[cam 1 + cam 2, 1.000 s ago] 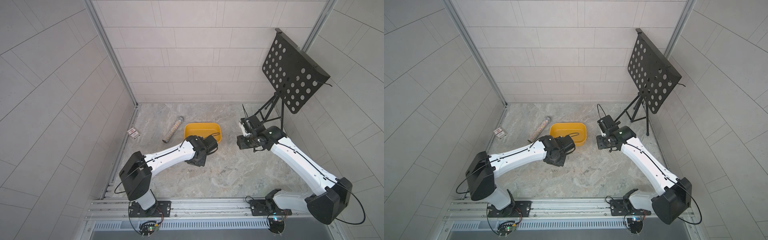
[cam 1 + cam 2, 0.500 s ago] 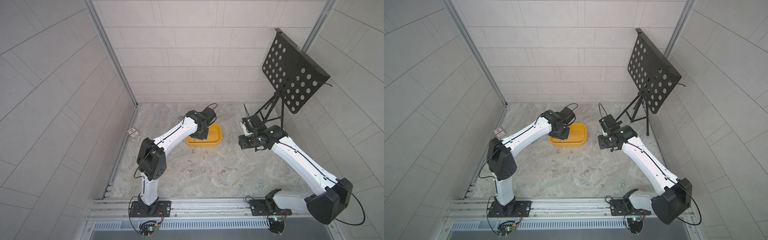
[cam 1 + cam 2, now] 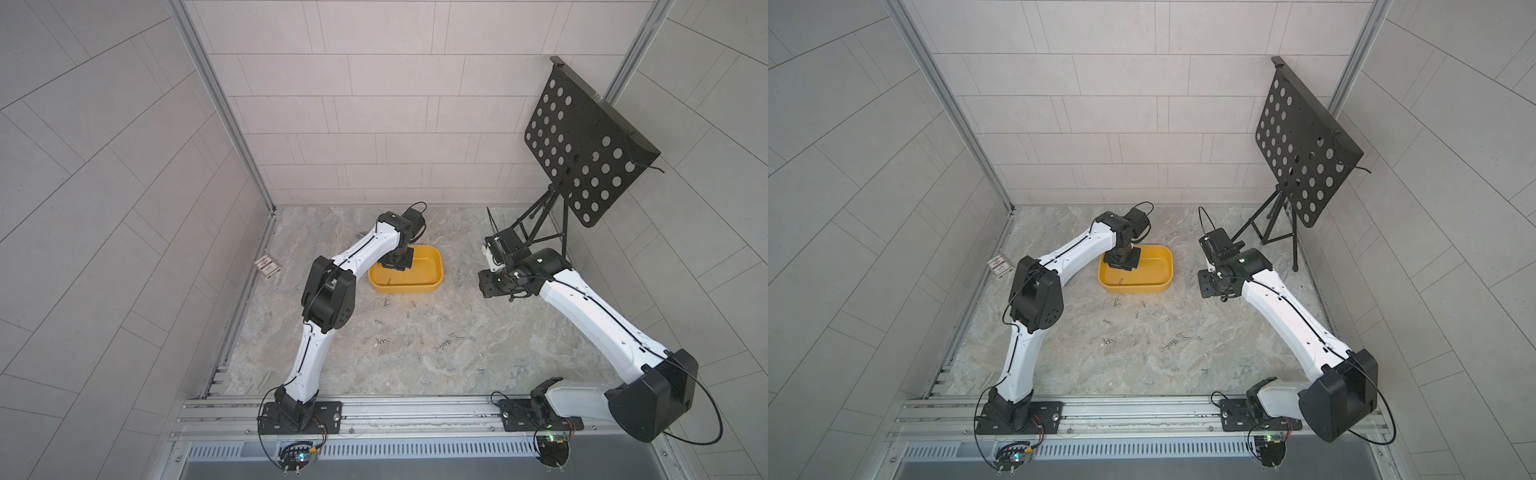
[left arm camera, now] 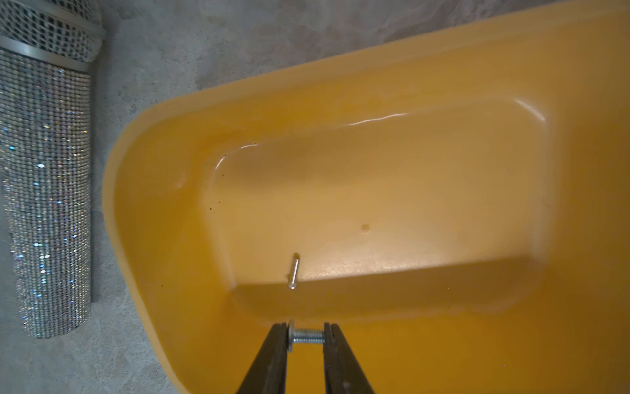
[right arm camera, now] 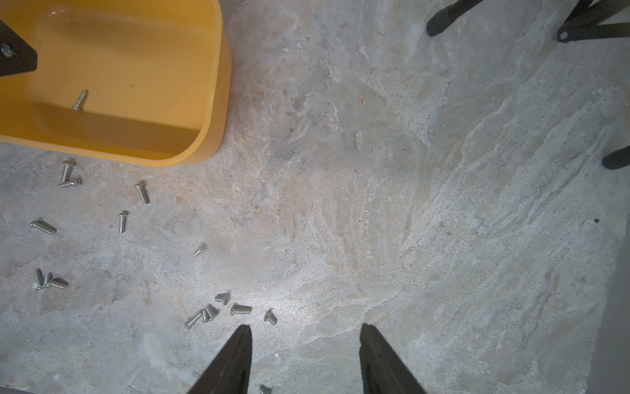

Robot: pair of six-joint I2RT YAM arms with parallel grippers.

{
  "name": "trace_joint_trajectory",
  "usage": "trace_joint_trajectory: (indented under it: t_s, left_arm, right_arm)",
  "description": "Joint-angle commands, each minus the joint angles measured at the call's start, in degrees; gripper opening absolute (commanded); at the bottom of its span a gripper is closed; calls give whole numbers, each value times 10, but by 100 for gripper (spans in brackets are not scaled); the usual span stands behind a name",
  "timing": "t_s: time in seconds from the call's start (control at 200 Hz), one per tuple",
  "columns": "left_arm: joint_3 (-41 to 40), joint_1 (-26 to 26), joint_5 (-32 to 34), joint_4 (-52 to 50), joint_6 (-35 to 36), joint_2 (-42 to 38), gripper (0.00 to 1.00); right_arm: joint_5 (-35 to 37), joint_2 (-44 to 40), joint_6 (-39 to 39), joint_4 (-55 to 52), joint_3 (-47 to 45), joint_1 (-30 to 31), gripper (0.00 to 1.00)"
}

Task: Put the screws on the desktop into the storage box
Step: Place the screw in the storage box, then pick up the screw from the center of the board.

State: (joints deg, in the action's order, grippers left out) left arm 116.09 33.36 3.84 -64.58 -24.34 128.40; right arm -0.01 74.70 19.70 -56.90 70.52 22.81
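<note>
Evidently a drop is being prepared. One screw [image 4: 308,336] is pinched crosswise between the narrowly parted fingers of the left hand [image 4: 306,330], head against one finger and tip against the other. It is held above the inside of the yellow box [image 3: 405,288], so that a release would be caught by the walls and not by the worktop [image 5: 375,170]. In a top view the left hand [image 3: 395,266] is seen toward 10 o'clock of the box's middle.

A second screw [image 4: 294,273] is lying on the box floor, clear of the wall, at 6 o'clock of that hand and below it. The other screws [image 5: 141,192] are scattered on the worktop at 6 o'clock of the box, the nearest just beside its wall and the rest farther out toward 5 o'clock.

The right hand [image 5: 305,327] is kept open and empty over bare worktop at 3 o'clock of the box. It is judged to be parked there to leave the left arm room. A cluster [image 5: 204,314] of screws is found near it, at about 7 o'clock.
</note>
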Motion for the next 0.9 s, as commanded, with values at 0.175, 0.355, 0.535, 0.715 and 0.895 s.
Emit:
trace_joint_trajectory:
  t_s: [0.175, 0.355, 0.535, 0.715, 0.895]
  left_arm:
    - [32, -5, -9, -18, 12, 26, 32]
    - [35, -5, -2, -23, 11, 21, 35]
    - [33, -7, 21, -36, 14, -28, 39]
    - [-15, -23, 36, -36, 21, -114, 44]
    - [-83, -48, 51, -33, 30, -199, 47]
  right_arm:
    - [-11, 15, 0, -1, -9, -3, 56]
    - [-16, 14, 2, -2, -9, -2, 59]
    - [-31, 4, 11, -3, -19, -2, 59]
    - [-71, -3, 37, -2, -67, -1, 59]
    - [-86, -31, 74, -2, -128, 16, 59]
